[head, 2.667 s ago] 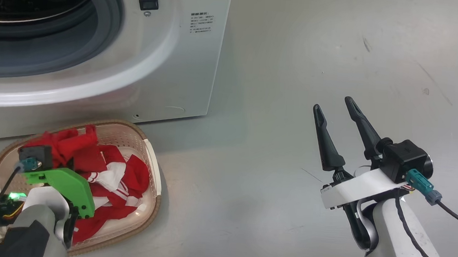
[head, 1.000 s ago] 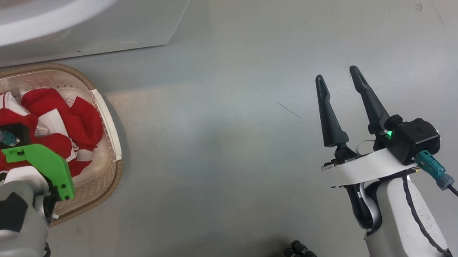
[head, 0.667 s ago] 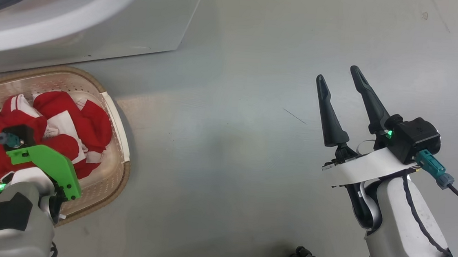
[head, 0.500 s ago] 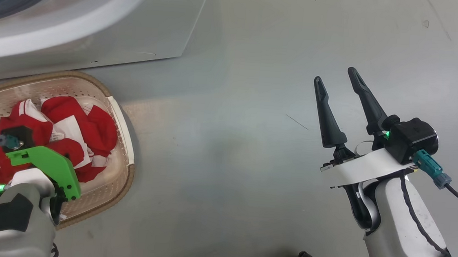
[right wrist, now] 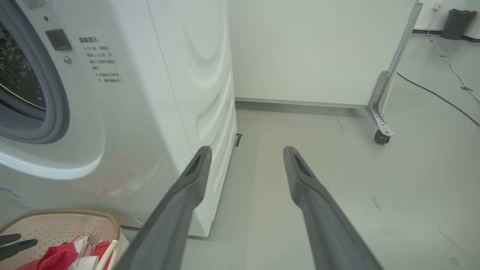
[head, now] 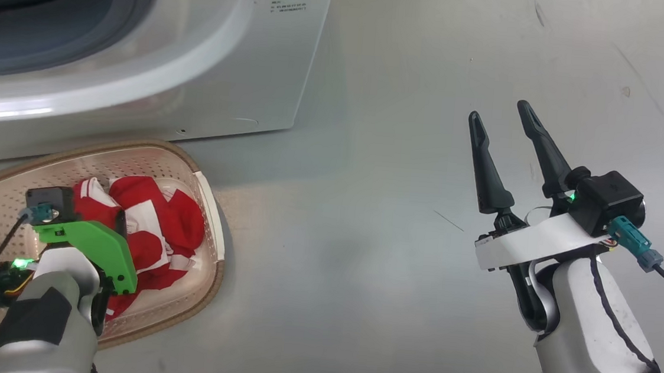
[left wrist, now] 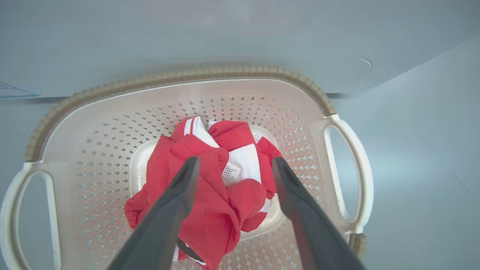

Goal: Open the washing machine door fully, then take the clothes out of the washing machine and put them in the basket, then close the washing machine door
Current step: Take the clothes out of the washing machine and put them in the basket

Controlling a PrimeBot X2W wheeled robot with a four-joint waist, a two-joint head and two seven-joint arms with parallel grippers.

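The left jaws, having just let go, are hanging released over the clothes (left wrist: 219, 210), which are now lying bunched in the basket (left wrist: 180, 77) before the washing machine (head: 210, 82). The right jaws are idling apart, empty. Closing the door is probably what is remaining.

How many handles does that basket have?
2: in the left wrist view, one handle on the basket at left, the other handle at right. None looks hidden.

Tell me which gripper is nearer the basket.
Left. The left gripper hangs open directly above the basket, fingers over the clothes lying in it. The right gripper, also open, is well off to the basket's right, above bare floor.
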